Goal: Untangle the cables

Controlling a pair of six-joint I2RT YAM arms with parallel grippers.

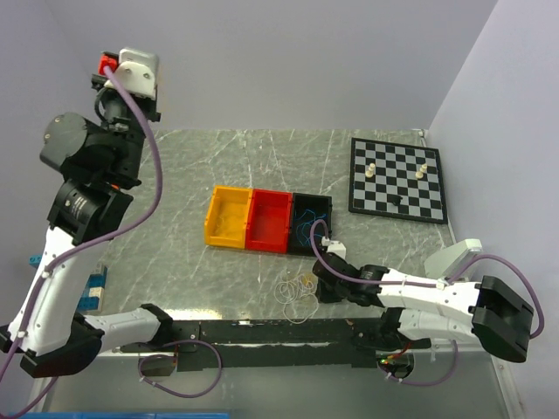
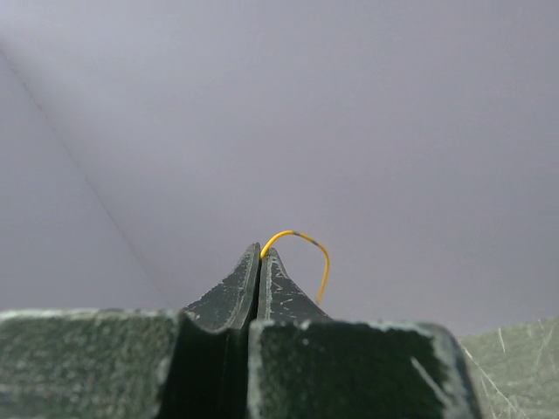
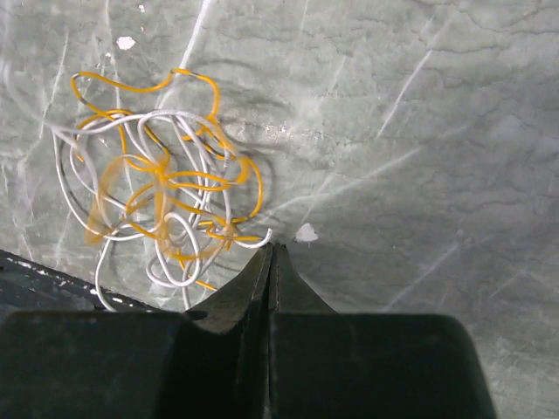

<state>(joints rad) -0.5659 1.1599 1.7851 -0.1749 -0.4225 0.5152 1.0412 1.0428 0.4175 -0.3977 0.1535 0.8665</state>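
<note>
At the near edge of the tabletop [image 1: 218, 157], roughly at its middle, the top external view shows the cables [image 1: 297, 292] lying as a loose heap of thin loops. The right pincer [image 1: 316, 284] sits low just beside this heap, on its right side. Toward the centre of the tabletop, a yellow bin [image 1: 227, 218], a red bin [image 1: 269, 223] and a black bin [image 1: 312, 218] stand touching in a row. A blue cable [image 1: 306, 234] lies inside the black bin. A chessboard [image 1: 397, 179] lies at the far right corner. The left arm [image 1: 87, 175] is raised above the far left corner.

Left wrist view: the left pincer [image 2: 262, 253] is pressed together and clamps one end of a short yellow cable [image 2: 297, 237], which arches up and to the right of the tips. Behind it is a plain wall.

Right wrist view: the right pincer [image 3: 269, 253] has its fingers together. The yellow and white cables [image 3: 157, 192] lie tangled on the tabletop to the left of the tips. One white strand end reaches the tips; whether it is pinched cannot be determined.
</note>
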